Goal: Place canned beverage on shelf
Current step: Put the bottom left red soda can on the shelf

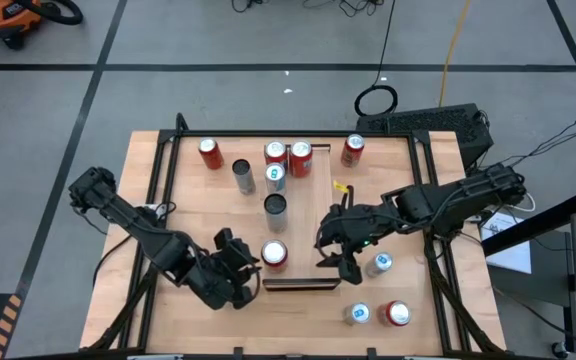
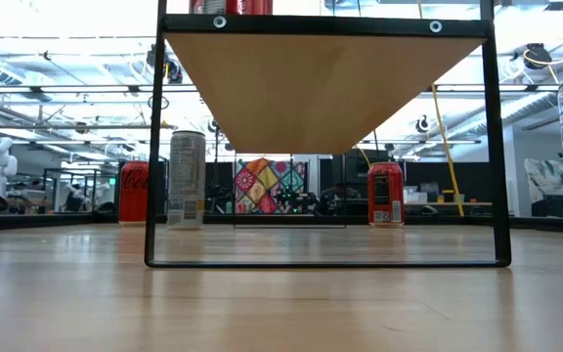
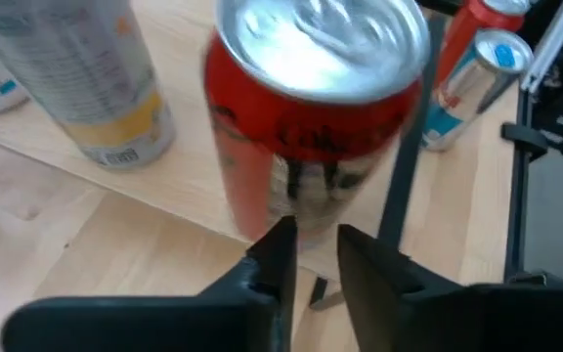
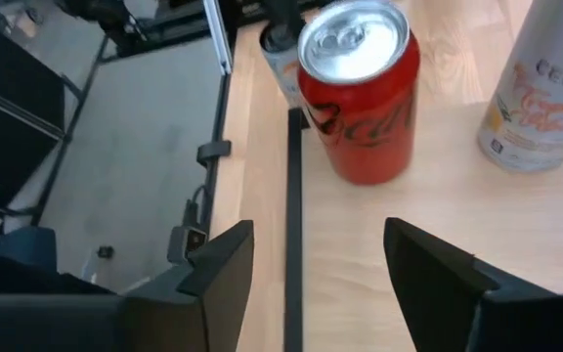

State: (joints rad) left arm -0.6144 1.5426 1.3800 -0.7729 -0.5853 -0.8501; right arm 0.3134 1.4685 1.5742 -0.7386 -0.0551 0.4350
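Wooden tabletop (image 1: 188, 215) carries the shelf (image 1: 290, 215), a long board running away from the robot. Red can (image 1: 274, 254) stands upright on its near end, axis vertical. Left gripper (image 1: 240, 263) sits just beside it on the left, fingers nearly together, nothing between them. Right gripper (image 1: 334, 252) is farther off to its right, jaws half-spread, empty. Left arm is nearer.

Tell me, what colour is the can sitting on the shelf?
Red with a silver top: the can, clearest in the right wrist view.

Two dark jointed arms, black left end effector (image 3: 311, 264) fingers, small green light
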